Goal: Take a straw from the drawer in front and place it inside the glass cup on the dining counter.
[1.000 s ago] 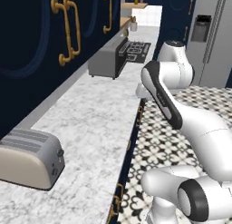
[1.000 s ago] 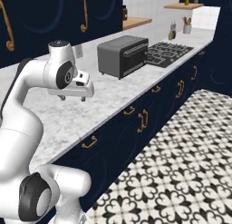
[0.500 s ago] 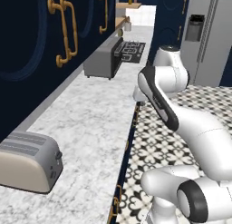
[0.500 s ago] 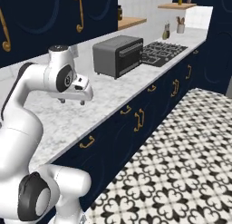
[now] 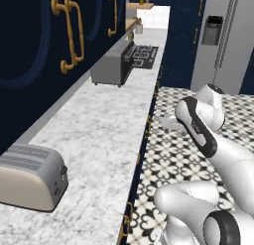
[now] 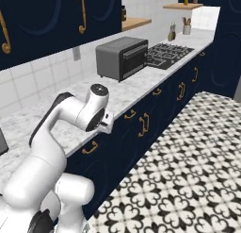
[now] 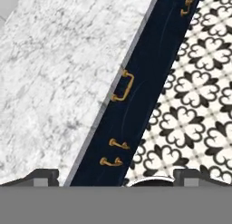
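The gripper [image 7: 116,175] hangs wide open and empty out in front of the edge of the worktop [image 7: 54,73]. Below and ahead lies the drawer [image 7: 136,96], shut, its gold handle [image 7: 123,86] running along the navy front, parallel to the worktop edge. The straw is presumably inside, so its lie cannot be told.

Kitchen interior. A marble worktop [image 5: 104,135] runs beneath navy wall cabinets [image 5: 44,45] with gold handles [image 5: 69,33]; a toaster [image 5: 31,175], toaster oven [image 6: 121,57] and hob [image 6: 167,53] sit on it. Black-and-white patterned floor tiles [image 6: 188,161]; white tiled wall [image 6: 37,79]; grey refrigerator [image 5: 223,38].
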{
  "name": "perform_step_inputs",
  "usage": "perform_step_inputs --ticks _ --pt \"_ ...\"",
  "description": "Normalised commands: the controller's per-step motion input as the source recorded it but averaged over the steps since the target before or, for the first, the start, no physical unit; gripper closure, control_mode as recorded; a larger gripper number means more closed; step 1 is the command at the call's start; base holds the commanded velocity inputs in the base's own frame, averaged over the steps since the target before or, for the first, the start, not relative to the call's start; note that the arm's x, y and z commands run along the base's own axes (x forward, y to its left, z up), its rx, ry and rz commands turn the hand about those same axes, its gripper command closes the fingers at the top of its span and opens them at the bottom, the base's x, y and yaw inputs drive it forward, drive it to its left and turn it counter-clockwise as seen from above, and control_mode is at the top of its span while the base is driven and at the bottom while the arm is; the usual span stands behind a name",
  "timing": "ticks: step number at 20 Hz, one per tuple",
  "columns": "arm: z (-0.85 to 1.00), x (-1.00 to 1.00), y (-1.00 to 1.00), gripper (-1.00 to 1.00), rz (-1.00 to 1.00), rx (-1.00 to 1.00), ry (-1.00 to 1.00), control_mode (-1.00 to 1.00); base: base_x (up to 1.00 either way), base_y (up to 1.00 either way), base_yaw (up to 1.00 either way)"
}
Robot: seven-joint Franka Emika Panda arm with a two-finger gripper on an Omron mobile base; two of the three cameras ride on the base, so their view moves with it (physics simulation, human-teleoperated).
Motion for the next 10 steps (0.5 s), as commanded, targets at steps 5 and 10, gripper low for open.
perform_step_inputs --ticks 5,10 --pt "-0.71 0.0 0.0 -1.0 0.0 0.27 0.09 -1.0 0.0 0.0 0.0" --pt "-0.71 0.06 -0.13 -1.0 0.07 0.29 -0.02 -1.0 0.0 0.0 0.0"
